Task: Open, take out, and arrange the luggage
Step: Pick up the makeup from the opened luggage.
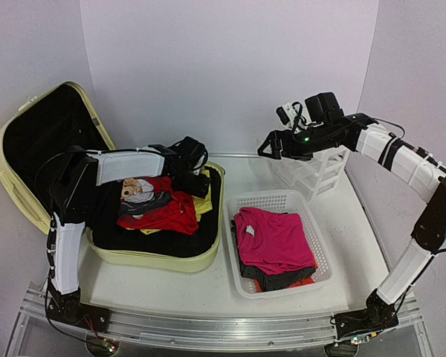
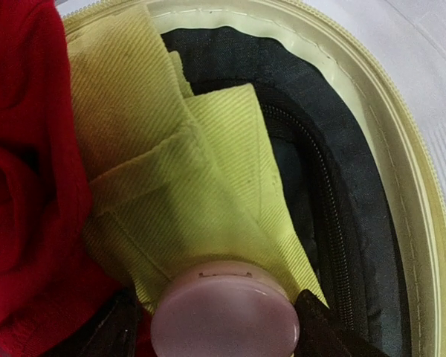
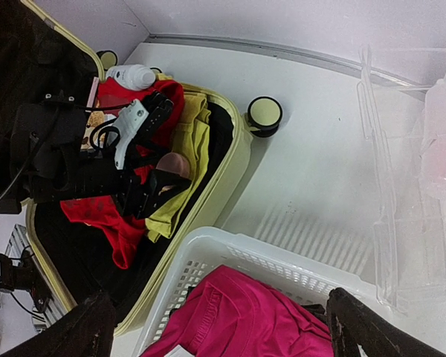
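The pale yellow-green luggage lies open at the left, its black-lined lid standing up. It holds red clothes with a printed bear and a folded yellow-green cloth. My left gripper is down inside the case at its right rim, closing on a round pale pink container that rests on the yellow-green cloth. The container also shows in the right wrist view. My right gripper is open and empty, held high above the table between the luggage and the drawer organizer.
A white mesh basket right of the luggage holds a magenta shirt over dark and red clothes. A clear plastic drawer organizer stands at the back right. A white bottle lies in the case's far corner. A cream wheel sticks out.
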Tool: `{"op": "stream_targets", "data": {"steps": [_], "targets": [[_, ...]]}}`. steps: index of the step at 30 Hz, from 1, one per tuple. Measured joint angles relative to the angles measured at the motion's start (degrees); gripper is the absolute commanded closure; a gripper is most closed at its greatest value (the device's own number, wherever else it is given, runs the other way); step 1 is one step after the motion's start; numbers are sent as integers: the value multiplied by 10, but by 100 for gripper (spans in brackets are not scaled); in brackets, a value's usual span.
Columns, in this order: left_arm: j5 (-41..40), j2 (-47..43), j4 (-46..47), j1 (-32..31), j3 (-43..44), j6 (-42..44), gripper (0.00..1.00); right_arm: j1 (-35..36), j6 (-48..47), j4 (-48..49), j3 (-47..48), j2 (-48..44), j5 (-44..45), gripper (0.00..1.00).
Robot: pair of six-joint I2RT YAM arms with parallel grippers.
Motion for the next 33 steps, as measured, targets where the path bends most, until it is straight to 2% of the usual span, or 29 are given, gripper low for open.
{"op": "stream_targets", "data": {"steps": [4,11,16,22,28,33], "targets": [[-6,0,-7,-2,4,5,40,0,0,0,-7,-1,3,2],[-4,-13,-19,-3,-2,12,41,0,7,0,-11,-2,0,2],[2,-89,-30,-4,-50,19,41,0,38,0,-11,-1,-27,2],[33,-214,-29,-5,-108,24,43,3,99,5,-10,10,-78,7],[77,-309,1,-15,-189,56,43,46,198,50,15,86,-137,15],[112,-344,19,-23,-243,78,43,93,285,109,51,152,-179,21]]}}
